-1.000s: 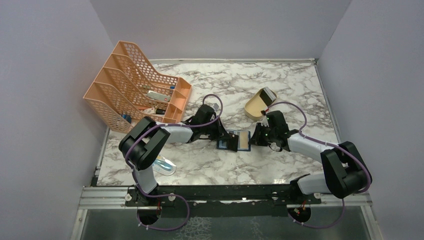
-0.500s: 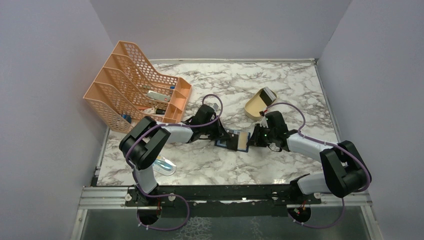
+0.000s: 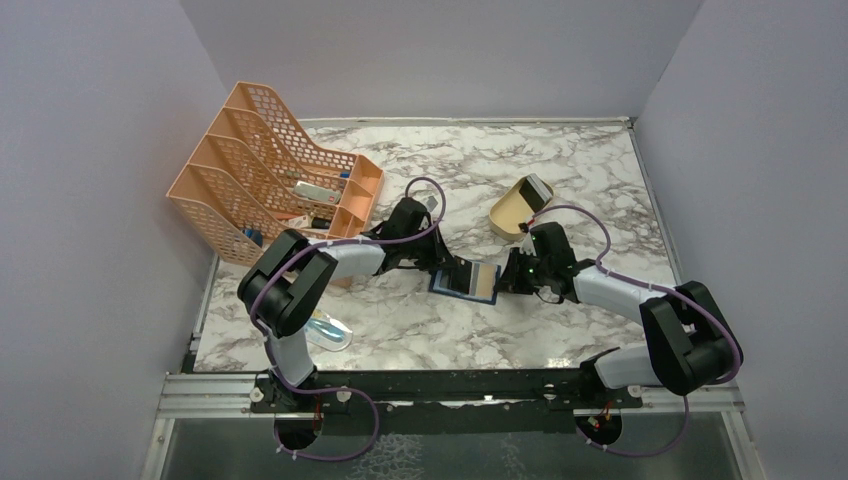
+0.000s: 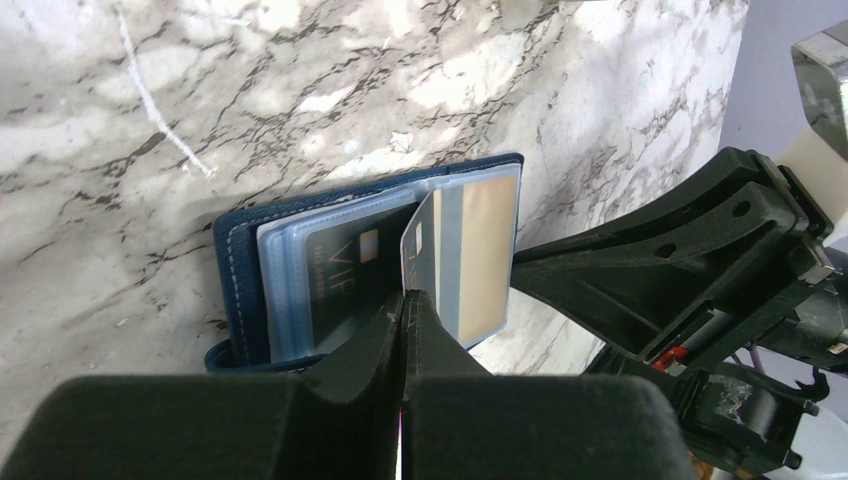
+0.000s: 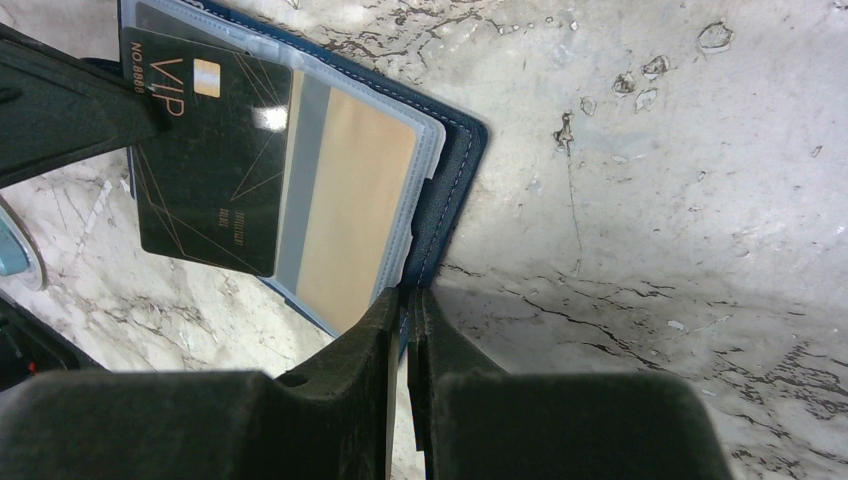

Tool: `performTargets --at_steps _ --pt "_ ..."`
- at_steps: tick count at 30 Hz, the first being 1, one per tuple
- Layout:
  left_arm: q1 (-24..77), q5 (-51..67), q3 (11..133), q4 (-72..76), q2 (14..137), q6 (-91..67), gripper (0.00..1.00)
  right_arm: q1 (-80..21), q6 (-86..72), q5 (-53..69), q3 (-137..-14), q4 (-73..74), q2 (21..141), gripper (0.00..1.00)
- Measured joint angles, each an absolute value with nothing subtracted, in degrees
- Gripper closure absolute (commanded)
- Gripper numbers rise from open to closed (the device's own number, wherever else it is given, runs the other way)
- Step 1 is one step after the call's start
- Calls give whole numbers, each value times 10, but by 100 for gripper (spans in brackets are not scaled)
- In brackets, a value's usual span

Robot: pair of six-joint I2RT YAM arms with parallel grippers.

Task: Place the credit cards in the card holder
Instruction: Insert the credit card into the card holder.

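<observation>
A white-and-grey marble-patterned table top (image 3: 560, 170), enclosed by plain pale lilac walls (image 3: 420, 50). An orange plastic mesh file rack (image 3: 260, 170) stands at the rear left, and a tan oval tray (image 3: 508, 215) lies right of centre. A blue-patterned packet (image 3: 330, 330) lies near the left arm's base.

At the table's centre, between the two arms, the navy-blue folding card holder (image 5: 455, 170) lies opened flat, its clear plastic sleeves (image 4: 285, 270) facing up. A yellow-gold rectangular plastic card (image 5: 350, 200) with a grey stripe sits inside the sleeve on the side nearer the right arm.

The left gripper (image 4: 405, 300) has its fingers pressed together on one long edge of a dark grey card printed "VIP" (image 5: 210, 160). It holds this card tilted over the sleeves, just beside the yellow-gold card.

The left wrist view also shows a dark "VIP" face within the sleeve. Whether this is a second card or a reflection cannot be told.

The right gripper (image 5: 405, 295) is low at the table. Its fingers are closed on the card holder's edge on the right arm's side, and they pinch the navy cover.
</observation>
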State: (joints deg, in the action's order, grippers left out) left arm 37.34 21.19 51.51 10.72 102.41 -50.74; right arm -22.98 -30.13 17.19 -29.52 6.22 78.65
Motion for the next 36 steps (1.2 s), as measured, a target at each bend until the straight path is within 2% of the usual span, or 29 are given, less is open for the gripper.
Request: performTargets --at_steps 36 --pt "367 265 595 -13 1066 -397 100 -232 -297 167 -298 70 786 92"
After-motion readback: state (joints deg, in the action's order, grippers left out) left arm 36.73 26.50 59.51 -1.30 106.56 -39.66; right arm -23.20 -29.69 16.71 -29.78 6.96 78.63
